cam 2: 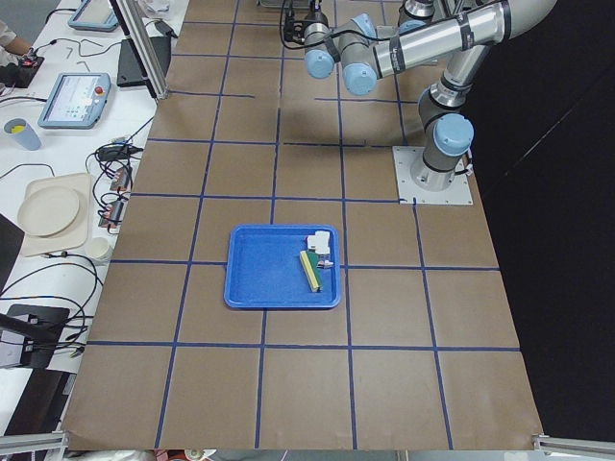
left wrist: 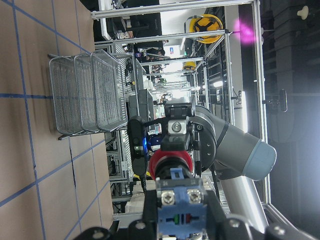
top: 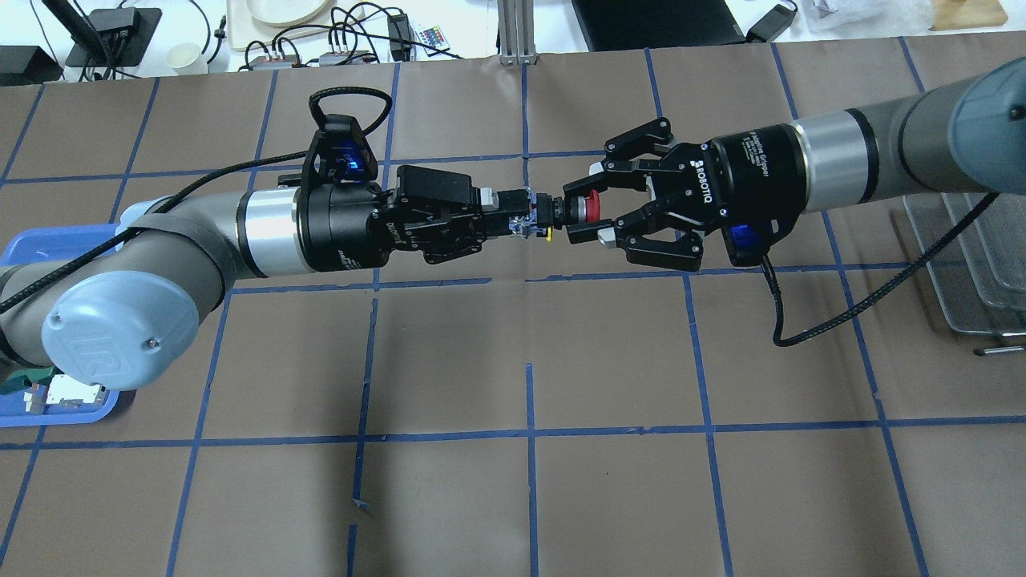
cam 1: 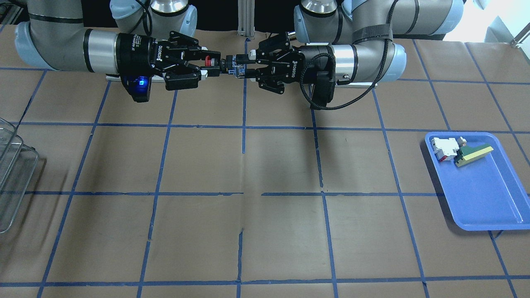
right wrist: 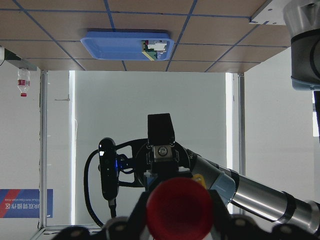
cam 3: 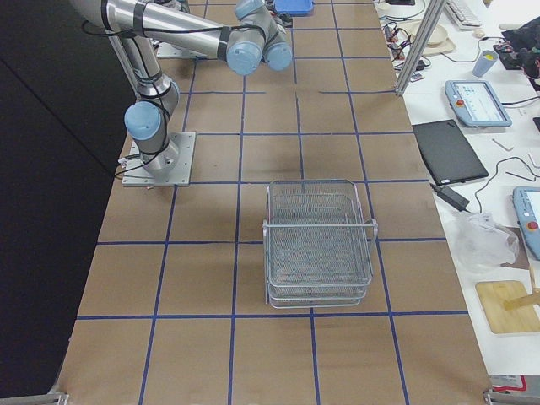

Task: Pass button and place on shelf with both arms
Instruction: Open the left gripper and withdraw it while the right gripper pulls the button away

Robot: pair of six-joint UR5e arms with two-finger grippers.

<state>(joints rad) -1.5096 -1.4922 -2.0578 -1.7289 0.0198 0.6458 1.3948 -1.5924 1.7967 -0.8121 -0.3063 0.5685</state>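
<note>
The button [top: 559,211] hangs in mid-air between my two grippers, red cap toward the right gripper and silvery-blue terminal end toward the left. My left gripper [top: 513,220] is shut on the terminal end [left wrist: 180,212]. My right gripper [top: 571,212] has its fingers pressed on the black body just past the red cap [right wrist: 180,207]. The same meeting shows in the front-facing view: button [cam 1: 221,64], left gripper [cam 1: 242,66], right gripper [cam 1: 213,63]. The wire-mesh shelf [cam 3: 321,245] stands on the table on my right side, apart from both grippers.
A blue tray [cam 1: 488,198] on my left side holds a white-and-red block [cam 1: 442,149] and a green-and-yellow wedge [cam 1: 474,154]. The shelf's edge shows at the overhead view's right [top: 978,264]. Brown paper with blue tape lines covers the table. Cables trail from both wrists.
</note>
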